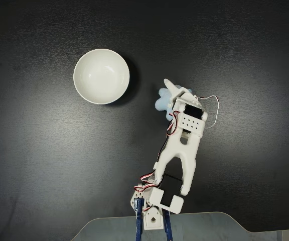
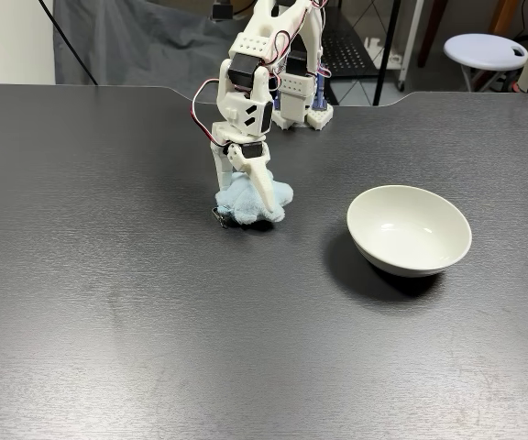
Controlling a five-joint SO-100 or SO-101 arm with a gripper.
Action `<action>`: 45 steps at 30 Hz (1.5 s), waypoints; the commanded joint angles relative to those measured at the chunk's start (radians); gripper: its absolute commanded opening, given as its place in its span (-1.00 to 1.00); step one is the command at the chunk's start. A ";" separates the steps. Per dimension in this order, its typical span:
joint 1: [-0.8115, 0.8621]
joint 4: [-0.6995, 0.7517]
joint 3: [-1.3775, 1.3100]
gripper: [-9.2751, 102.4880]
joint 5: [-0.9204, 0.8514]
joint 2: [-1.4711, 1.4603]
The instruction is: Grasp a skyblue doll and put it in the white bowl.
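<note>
The skyblue doll (image 2: 246,203) lies on the black table, a fluffy pale-blue lump left of the white bowl (image 2: 410,229) in a fixed view. My gripper (image 2: 246,200) stands over it pointing down, one white finger (image 2: 258,183) slanting across the plush and the other behind it, so the jaws are open around the doll. The doll still rests on the table. From above, bits of the doll (image 1: 161,103) poke out left of the gripper (image 1: 170,98), and the white bowl (image 1: 101,76) sits up and to the left, nothing inside it.
The arm's base (image 1: 152,211) is clamped at the table edge. A thin white cable (image 1: 213,108) loops off the wrist. Beyond the table stand a white stool (image 2: 484,48) and dark cloth.
</note>
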 commanded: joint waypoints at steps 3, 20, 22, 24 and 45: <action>-0.002 -0.008 -0.006 0.21 0.005 0.012; 0.009 0.123 -0.015 0.21 -0.002 0.014; 0.009 0.123 -0.012 0.21 0.000 0.014; 0.009 0.123 -0.011 0.21 0.002 0.014; 0.008 0.135 -0.008 -0.85 0.005 -0.012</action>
